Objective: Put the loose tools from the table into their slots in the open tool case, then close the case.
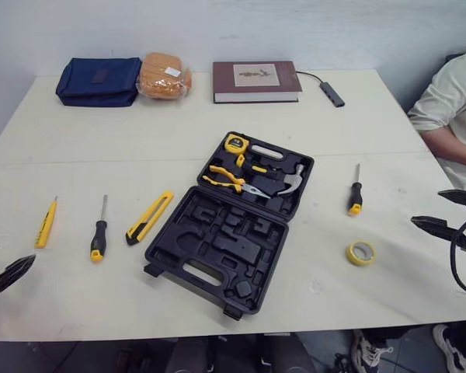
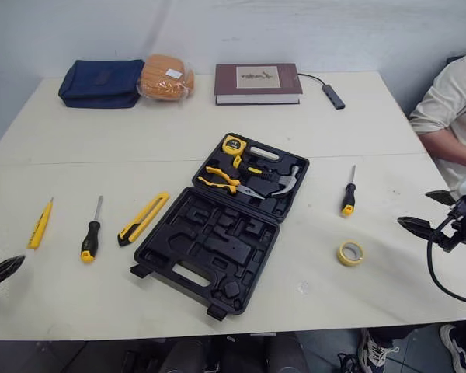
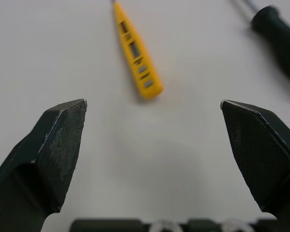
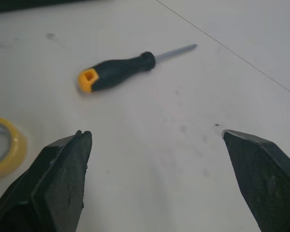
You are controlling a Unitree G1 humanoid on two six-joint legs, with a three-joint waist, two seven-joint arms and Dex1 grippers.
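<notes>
The black tool case (image 1: 217,249) lies open at the table's middle; its far half holds a tape measure (image 1: 236,143), pliers (image 1: 227,180) and a hammer (image 1: 289,180). Loose on its left are a yellow tester pen (image 1: 46,223), a black-handled screwdriver (image 1: 99,237) and a yellow utility knife (image 1: 149,217). On its right lie a second screwdriver (image 1: 356,196) and a yellow tape roll (image 1: 360,252). My left gripper (image 3: 153,102) is open over bare table just short of the pen (image 3: 135,53). My right gripper (image 4: 155,132) is open near the second screwdriver (image 4: 121,70) and tape (image 4: 5,145).
Along the far edge sit a blue pouch (image 1: 99,81), an orange wrapped bundle (image 1: 164,76), a book (image 1: 255,81) and a small cabled hub (image 1: 332,93). A person (image 1: 454,109) sits at the table's right side, close to my right arm.
</notes>
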